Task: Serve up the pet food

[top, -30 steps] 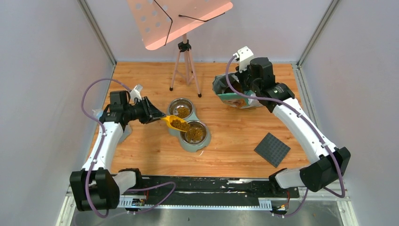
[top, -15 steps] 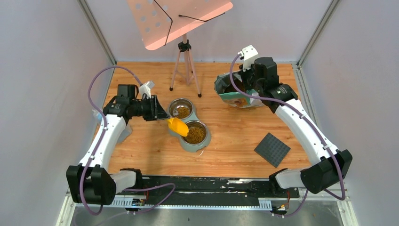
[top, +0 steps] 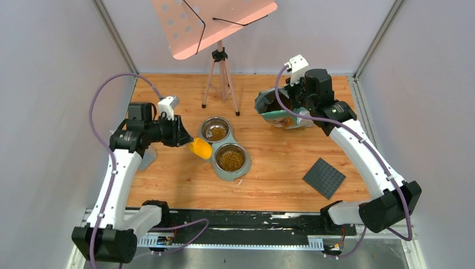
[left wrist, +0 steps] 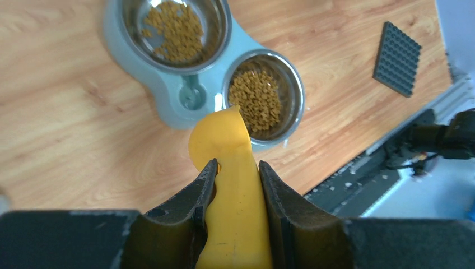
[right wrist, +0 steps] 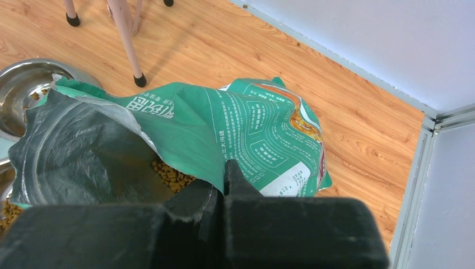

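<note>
The left tool (left wrist: 237,168) stands partly open, its two fingers clamped on the handle of the yellow plastic scoop (left wrist: 224,134). The scoop hangs just left of the grey-blue double-bowl feeder (top: 221,174) at the centre of the wooden tabletop (top: 269,185), with a smooth yellow face turned towards the cameras.

The brown dry pet food pellets (left wrist: 255,98) lie in three places:
- a dense layer in the near steel bowl of the feeder;
- a thinner scatter in the far steel bowl;
- a remainder inside the teal-green printed bag (right wrist: 252,134), visible at its open mouth.

The right tool (right wrist: 224,168) is fully closed, pinching the rim of the bag, which sits at the far right of the tabletop.

A dark grey studded square plate (top: 324,177) lies flat at the near right. A pink perforated panel on a tripod (top: 215,22) stands at the far centre.
</note>
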Controlling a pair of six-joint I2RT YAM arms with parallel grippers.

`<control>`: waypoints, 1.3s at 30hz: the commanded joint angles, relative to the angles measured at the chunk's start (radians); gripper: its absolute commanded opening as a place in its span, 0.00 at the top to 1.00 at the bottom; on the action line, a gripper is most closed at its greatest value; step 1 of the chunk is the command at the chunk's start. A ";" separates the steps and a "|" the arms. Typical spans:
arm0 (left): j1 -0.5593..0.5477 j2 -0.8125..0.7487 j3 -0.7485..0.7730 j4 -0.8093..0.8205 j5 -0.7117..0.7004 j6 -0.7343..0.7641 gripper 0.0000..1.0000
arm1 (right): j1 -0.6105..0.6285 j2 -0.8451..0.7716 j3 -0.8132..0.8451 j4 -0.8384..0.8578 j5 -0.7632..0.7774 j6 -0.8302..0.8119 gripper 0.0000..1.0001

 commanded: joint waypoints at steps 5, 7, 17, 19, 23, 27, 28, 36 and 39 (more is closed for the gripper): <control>-0.002 -0.239 0.075 -0.076 -0.101 0.279 1.00 | -0.019 -0.059 0.030 -0.010 -0.018 -0.017 1.00; -0.002 -0.300 0.107 -0.094 -0.020 0.395 1.00 | -0.019 -0.063 0.035 -0.011 -0.043 -0.025 1.00; -0.092 -0.068 0.470 -0.296 0.402 0.665 1.00 | -0.009 -0.069 0.042 -0.032 -0.116 -0.029 1.00; -0.270 0.002 0.535 -0.289 0.340 0.693 1.00 | -0.008 -0.072 0.042 -0.040 -0.121 -0.026 1.00; -0.480 0.087 0.597 -0.162 0.252 0.694 1.00 | -0.007 -0.087 0.052 -0.062 -0.127 -0.034 1.00; -0.564 0.120 0.561 0.178 0.211 0.518 1.00 | -0.007 -0.113 0.054 -0.085 -0.133 -0.047 1.00; -0.573 0.124 0.531 0.313 0.200 0.456 1.00 | -0.006 -0.120 0.055 -0.089 -0.132 -0.053 1.00; -0.666 0.209 0.468 0.646 -0.077 0.315 1.00 | 0.007 -0.130 0.103 -0.094 -0.114 -0.097 1.00; -0.704 0.261 0.469 0.625 -0.163 0.314 1.00 | 0.007 -0.113 0.132 -0.087 -0.103 -0.072 1.00</control>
